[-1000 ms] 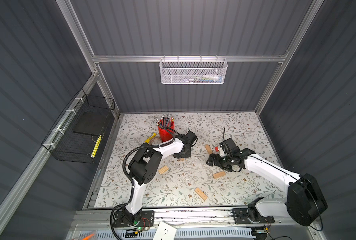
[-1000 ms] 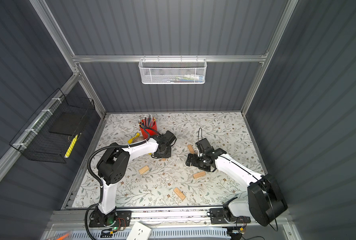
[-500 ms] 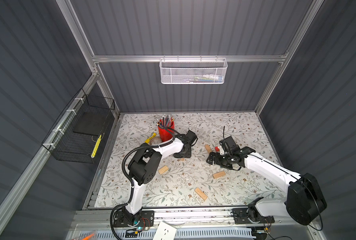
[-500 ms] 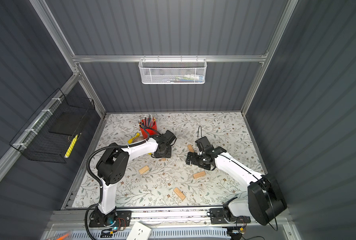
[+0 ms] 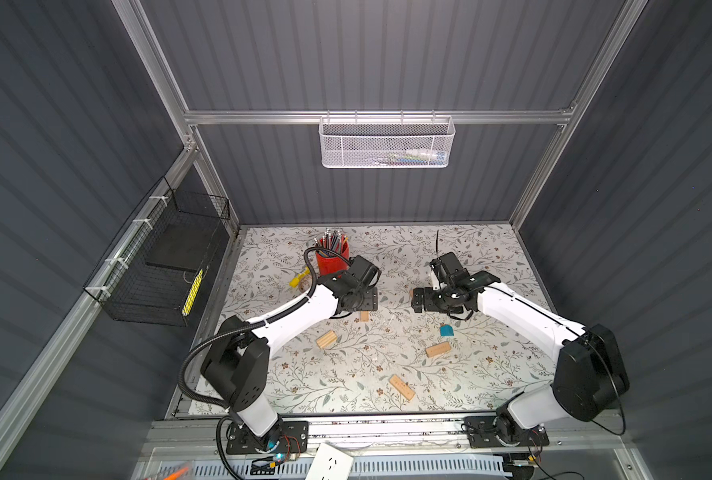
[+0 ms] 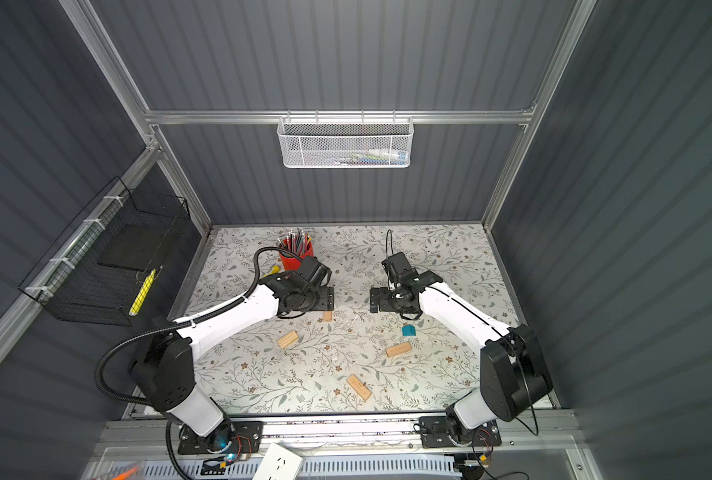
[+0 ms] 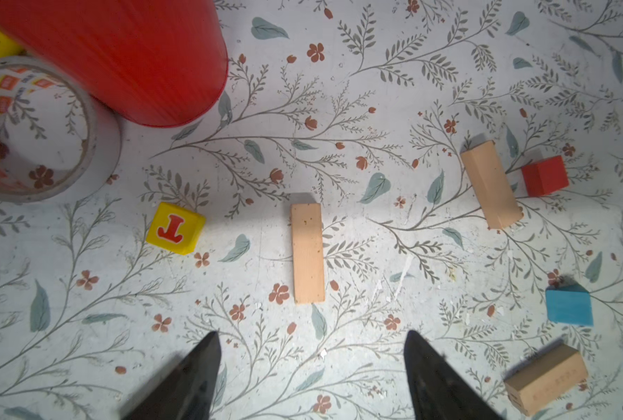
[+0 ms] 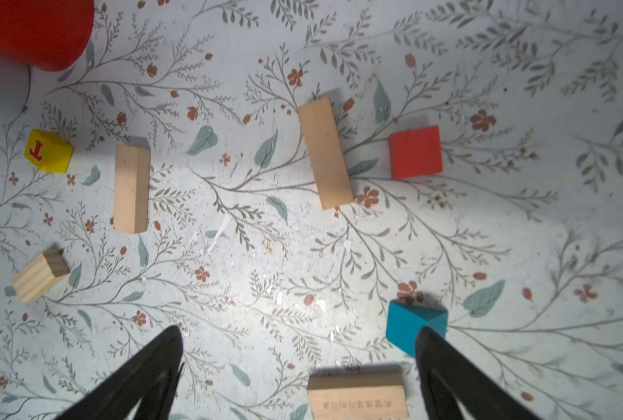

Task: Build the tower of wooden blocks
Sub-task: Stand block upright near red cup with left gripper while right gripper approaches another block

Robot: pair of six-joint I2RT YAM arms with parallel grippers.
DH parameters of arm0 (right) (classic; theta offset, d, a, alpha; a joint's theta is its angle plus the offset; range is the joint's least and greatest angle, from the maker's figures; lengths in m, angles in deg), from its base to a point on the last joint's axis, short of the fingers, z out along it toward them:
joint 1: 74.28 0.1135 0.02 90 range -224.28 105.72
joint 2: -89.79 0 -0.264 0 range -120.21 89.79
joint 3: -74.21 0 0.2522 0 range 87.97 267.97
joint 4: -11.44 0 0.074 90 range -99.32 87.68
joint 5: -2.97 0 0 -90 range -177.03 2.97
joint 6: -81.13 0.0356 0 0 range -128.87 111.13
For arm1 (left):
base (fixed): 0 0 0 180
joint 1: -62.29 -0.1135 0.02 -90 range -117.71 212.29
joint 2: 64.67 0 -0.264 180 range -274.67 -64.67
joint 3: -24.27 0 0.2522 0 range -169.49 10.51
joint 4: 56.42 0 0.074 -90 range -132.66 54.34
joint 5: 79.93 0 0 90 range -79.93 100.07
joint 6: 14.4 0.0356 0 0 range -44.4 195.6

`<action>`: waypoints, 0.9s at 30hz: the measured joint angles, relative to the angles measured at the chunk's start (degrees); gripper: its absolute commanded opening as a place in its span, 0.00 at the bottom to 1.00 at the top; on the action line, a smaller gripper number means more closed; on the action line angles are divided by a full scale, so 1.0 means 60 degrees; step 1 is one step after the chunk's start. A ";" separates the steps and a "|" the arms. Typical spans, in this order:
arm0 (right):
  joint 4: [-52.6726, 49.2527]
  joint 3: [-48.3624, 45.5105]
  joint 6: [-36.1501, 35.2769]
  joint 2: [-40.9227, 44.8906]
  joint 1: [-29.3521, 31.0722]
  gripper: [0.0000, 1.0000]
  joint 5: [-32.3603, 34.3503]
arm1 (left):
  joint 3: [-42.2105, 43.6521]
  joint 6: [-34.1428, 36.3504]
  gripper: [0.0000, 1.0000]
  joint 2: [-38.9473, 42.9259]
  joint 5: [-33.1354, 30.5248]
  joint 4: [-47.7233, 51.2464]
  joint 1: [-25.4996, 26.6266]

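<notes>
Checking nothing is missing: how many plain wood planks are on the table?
5. One plank lies before the left gripper, one beside the red block, one by the teal block, one beside the left arm, one nearest the front rail. More could hide under the arms.

1. Table cover (image 7: 375,54): off-white, printed with grey-green leafy sprigs and rust-red flowers.
2. Pencil cup (image 7: 120,54): plain red.
3. Cube (image 7: 175,228) near the pencil cup: yellow, red letter.
4. Plank (image 7: 307,252) beyond it: pale bare wood.
5. Farther from the cup: red block (image 7: 544,175), teal block (image 7: 569,304).
</notes>
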 measured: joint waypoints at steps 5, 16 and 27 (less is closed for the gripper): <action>-0.0142 0.1089 -0.0597 -0.1308 -0.0004 0.88 0.0299 | 0.1104 0.0189 0.99 0.0994 0.0036 -0.0667 0.0000; -0.0346 0.2466 -0.1504 -0.3337 -0.0055 0.60 0.0659 | 0.2102 0.0197 1.00 0.1752 0.0062 -0.1461 0.0000; -0.0419 0.2863 -0.1606 -0.4437 -0.0266 0.50 0.0703 | 0.2164 -0.0106 1.00 0.1931 -0.0142 -0.1628 0.0000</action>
